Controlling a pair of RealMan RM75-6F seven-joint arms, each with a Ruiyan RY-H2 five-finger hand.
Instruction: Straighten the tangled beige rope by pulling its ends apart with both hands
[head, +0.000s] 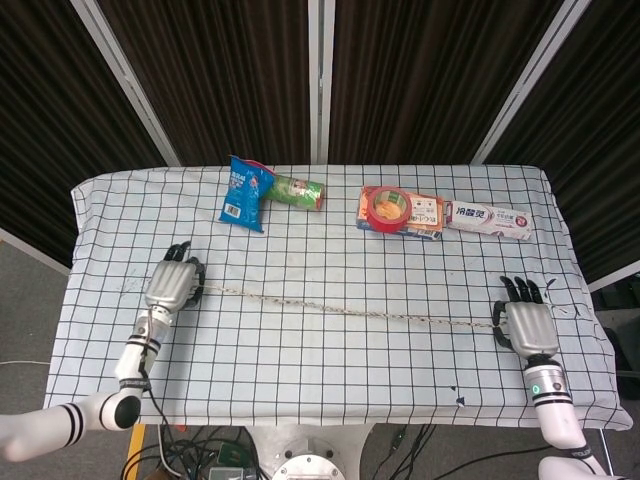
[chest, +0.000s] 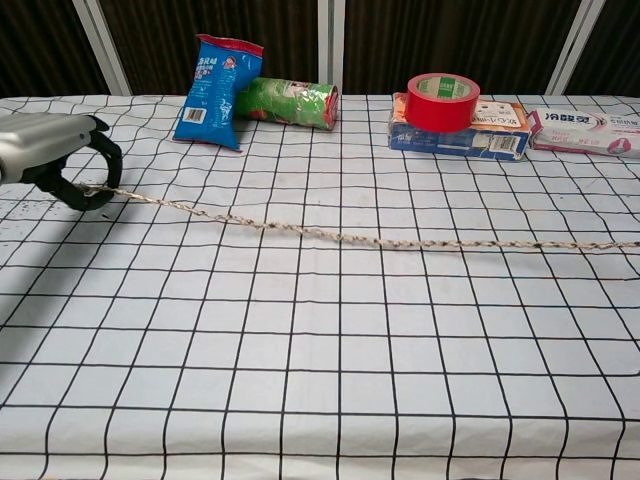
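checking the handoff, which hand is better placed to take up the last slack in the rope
Either, slightly the left hand: it holds its rope end with bare table beyond it, while the right hand sits close to the table's edge. The rope already looks almost straight.

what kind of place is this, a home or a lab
Most likely a lab or robot test setup, not a home: a table under a gridded cloth, dark curtain panels behind it, and loose cables under the front edge.

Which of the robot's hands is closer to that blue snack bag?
Left. The left hand sits just below and left of the blue snack bag; the right hand is far across the table.
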